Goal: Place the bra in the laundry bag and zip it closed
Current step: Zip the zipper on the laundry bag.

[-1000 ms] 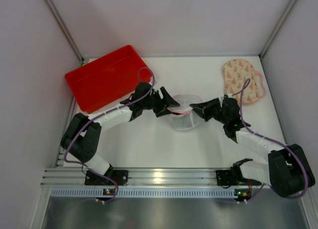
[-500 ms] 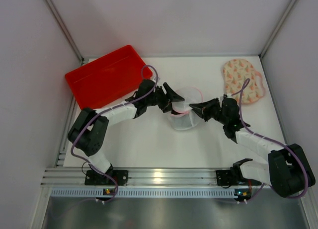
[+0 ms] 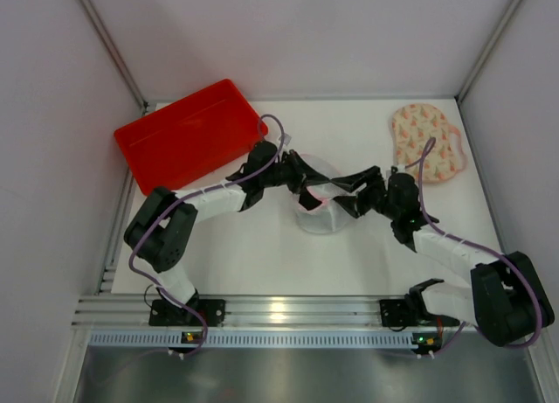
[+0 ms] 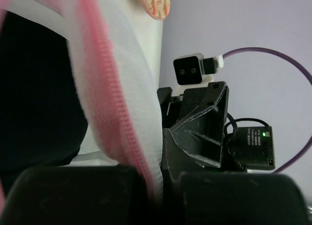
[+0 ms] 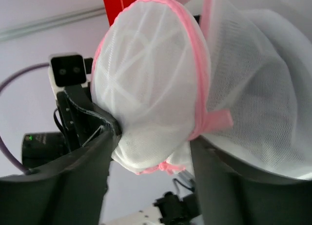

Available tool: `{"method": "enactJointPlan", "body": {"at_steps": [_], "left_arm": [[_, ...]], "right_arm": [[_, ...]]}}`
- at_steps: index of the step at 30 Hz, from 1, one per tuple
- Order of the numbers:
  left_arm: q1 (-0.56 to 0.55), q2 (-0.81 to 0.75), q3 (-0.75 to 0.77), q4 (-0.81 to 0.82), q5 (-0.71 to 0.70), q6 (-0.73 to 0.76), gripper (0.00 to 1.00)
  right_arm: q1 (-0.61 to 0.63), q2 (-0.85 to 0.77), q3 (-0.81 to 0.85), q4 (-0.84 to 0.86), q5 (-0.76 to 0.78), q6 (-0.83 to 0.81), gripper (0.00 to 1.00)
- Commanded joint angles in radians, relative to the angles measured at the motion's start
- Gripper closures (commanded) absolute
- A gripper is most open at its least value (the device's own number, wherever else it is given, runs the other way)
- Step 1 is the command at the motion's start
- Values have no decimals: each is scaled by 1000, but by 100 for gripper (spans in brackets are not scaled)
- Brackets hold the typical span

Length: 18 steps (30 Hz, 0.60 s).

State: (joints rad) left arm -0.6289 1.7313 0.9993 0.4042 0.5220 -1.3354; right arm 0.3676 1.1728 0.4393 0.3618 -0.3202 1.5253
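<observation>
Laundry bag (image 3: 320,214), just the one: your left claw (image 3: 306,186) was pinched shut on its pink edge, right claw (image 3: 341,196) gaped around it.

The laundry bag (image 3: 320,212), a round white mesh pouch edged in pink, sits bunched and partly upright between the two grippers. Its pink zip edge (image 4: 105,112) is pinched in the left gripper (image 4: 156,195), and its round flap bulges between the spread fingers of the right gripper (image 5: 148,186). The bra (image 4: 36,88) shows as a dark, soft mass inside the mesh, just beside the left gripper's fingers.
</observation>
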Motion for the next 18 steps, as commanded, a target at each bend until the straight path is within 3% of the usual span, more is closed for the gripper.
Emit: {"method": "enactJointPlan", "body": {"at_steps": [1, 4, 7, 9, 10, 13, 18], "left_arm": [[18, -44, -54, 82, 88, -27, 100], [55, -32, -99, 145, 189, -77, 100], [89, -13, -134, 246, 248, -146, 100], [100, 4, -146, 295, 286, -200, 100], [104, 8, -151, 326, 292, -215, 100], [106, 25, -148, 347, 312, -261, 100], [106, 57, -137, 358, 337, -297, 100]], "right_arm": [[-30, -22, 29, 78, -34, -97, 31], [-96, -58, 55, 48, -138, -332, 18], [-165, -99, 133, -97, -251, -561, 16], [-190, -134, 189, -165, -290, -822, 21], [-190, -148, 206, -241, -290, -985, 30], [-190, -191, 225, -294, -316, -1257, 45], [-174, -254, 217, -326, -388, -1647, 54]]}}
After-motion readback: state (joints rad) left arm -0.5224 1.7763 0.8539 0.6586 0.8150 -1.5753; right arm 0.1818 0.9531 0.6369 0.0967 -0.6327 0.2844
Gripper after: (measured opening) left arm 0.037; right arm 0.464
